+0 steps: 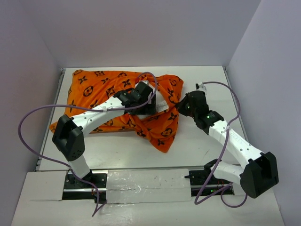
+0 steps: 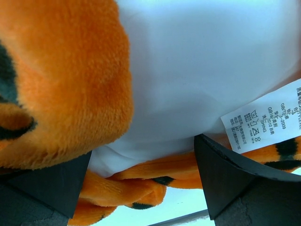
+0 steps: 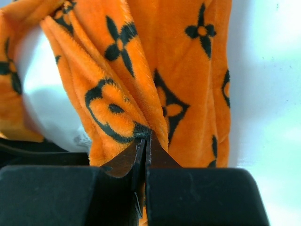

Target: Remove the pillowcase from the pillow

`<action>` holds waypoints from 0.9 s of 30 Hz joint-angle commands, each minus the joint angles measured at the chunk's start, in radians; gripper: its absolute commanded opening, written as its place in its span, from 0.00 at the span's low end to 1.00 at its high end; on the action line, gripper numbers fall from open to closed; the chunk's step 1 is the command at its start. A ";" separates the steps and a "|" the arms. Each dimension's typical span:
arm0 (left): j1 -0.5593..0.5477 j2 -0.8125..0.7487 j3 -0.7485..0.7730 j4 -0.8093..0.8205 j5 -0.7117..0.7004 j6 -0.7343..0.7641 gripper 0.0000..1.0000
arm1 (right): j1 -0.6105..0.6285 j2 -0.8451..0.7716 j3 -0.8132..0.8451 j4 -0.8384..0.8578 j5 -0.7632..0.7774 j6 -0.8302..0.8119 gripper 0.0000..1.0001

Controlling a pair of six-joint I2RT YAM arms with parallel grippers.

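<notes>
Between the wide-spread jaws of your left gripper (image 2: 141, 176) sits the pillow (image 2: 202, 61). Its plain white fabric fills the gap and rises well beyond both fingers (image 2: 230, 183). Nothing is clamped: the jaws stand as far apart as they go, with the white bulge just ahead of them. Against one finger a thick fold of the pillowcase (image 2: 61, 75) presses in, orange plush with dark motifs. Just beyond the other finger a white care label (image 2: 268, 117) lies on the pillow. Under the white fabric, low between the jaws, a bunched orange fold (image 2: 127, 188) shows.

Your right gripper (image 3: 146, 141) has its jaws closed tight on a pleat of the pillowcase, pinched right at the fingertips. From that pinch the patterned cloth fans away from the jaws. Off to one side of it you can see a patch of the white pillow through the cover's opening.

From above, both grippers are near each other at the open end of the pillowcase. The rest of the cover stretches away behind your left gripper across the table (image 1: 197, 136), and a loose flap trails toward the arm bases.
</notes>
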 commanded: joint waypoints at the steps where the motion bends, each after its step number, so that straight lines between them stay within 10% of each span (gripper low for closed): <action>1: 0.006 0.012 -0.014 0.045 0.018 0.029 0.99 | -0.030 -0.033 0.053 -0.026 0.063 -0.003 0.00; 15: -0.080 -0.005 -0.003 0.151 0.219 0.165 0.99 | -0.022 -0.053 0.024 -0.009 -0.020 -0.041 0.00; 27: -0.113 0.346 0.176 0.045 -0.084 0.076 0.99 | -0.022 -0.076 -0.008 0.011 -0.069 -0.032 0.00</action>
